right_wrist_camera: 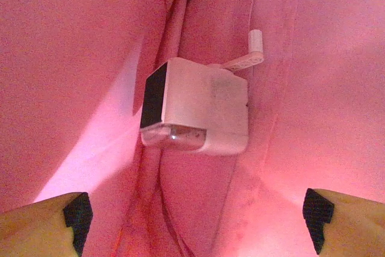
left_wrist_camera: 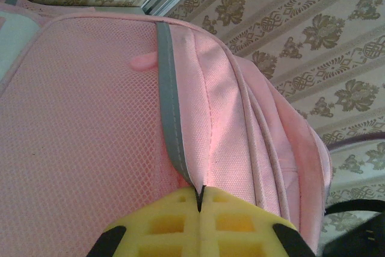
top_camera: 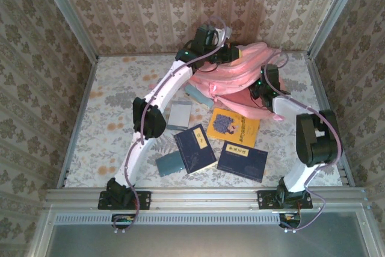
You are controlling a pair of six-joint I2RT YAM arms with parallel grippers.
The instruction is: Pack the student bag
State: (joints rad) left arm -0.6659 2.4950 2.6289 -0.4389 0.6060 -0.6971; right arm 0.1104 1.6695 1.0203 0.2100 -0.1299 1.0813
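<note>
Packing partly done: one item in, books left to go.
The left gripper [left_wrist_camera: 199, 195] is pinched together on the student bag [top_camera: 240, 67] at upper centre. A blue book [top_camera: 194, 147], a yellow book [top_camera: 233, 127] and others lie on the surface [top_camera: 108, 106]. The right gripper [right_wrist_camera: 197, 218] is spread apart inside the bag above a white cranked box [right_wrist_camera: 198, 109].

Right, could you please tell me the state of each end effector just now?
Left end effector: closed on the student bag.
Right end effector: open, holding nothing.
</note>
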